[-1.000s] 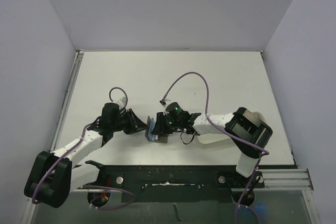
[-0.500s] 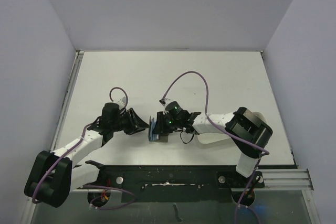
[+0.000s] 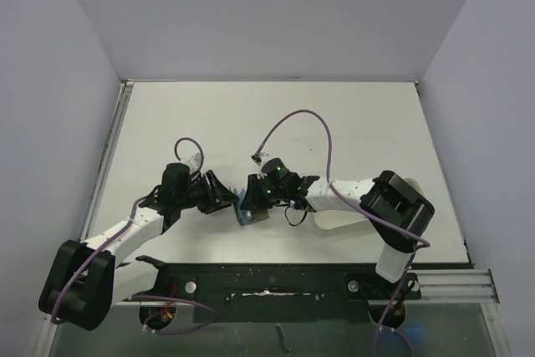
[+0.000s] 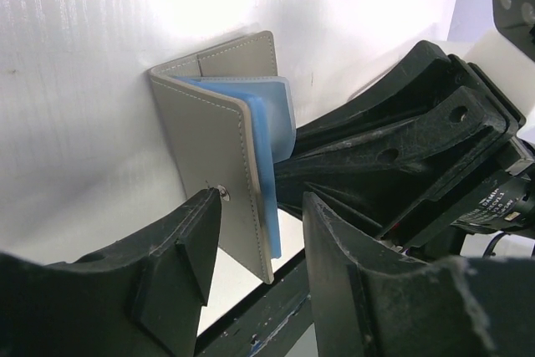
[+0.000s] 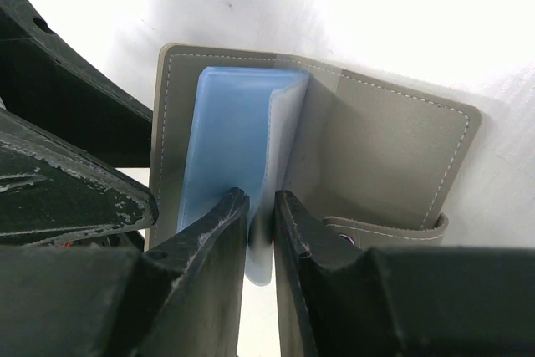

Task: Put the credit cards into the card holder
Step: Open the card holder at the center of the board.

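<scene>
White arm links [image 3: 125, 230], black joints [image 3: 79, 277], purple cables [image 3: 292, 114], green light [image 3: 277, 170], scuffed black fingers [image 4: 180, 265]

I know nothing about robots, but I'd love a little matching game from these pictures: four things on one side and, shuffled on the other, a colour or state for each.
Things
1. card holder, outer cover
2. inner pockets of the card holder
3. left fingers
4. right fingers

Colour or state
A. pinched together on a pocket
B. grey-olive
C. spread apart, the cover's edge between them
D. light blue

Pairs: 1-B, 2-D, 3-C, 4-A
</scene>
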`<state>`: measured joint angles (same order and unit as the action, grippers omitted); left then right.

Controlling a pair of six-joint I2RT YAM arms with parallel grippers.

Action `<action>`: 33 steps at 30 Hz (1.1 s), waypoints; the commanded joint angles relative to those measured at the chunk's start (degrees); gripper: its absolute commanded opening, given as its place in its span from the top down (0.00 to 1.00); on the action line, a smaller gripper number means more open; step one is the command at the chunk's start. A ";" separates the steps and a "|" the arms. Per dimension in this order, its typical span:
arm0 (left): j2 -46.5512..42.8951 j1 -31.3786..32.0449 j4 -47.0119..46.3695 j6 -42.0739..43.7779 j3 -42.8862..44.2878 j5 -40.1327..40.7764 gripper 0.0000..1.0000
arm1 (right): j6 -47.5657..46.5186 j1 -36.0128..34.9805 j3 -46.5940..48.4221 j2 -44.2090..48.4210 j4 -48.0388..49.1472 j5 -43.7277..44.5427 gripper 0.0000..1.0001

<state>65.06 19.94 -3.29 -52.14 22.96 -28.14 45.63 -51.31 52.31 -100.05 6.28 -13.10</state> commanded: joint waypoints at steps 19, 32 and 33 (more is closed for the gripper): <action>-0.33 0.30 -1.31 1.40 0.40 0.81 0.62 | -0.74 -0.83 2.38 2.48 1.92 -0.66 0.82; 0.77 0.27 -0.48 1.83 0.41 2.73 0.59 | -2.41 -2.56 3.91 3.55 -1.16 2.37 0.87; 0.77 0.29 -0.30 1.86 0.42 3.05 0.60 | -2.65 -2.67 4.13 3.71 -1.90 3.04 0.87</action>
<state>65.80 19.94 -2.76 -51.24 22.96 -26.83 44.38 -53.23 53.30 -99.90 5.02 -12.45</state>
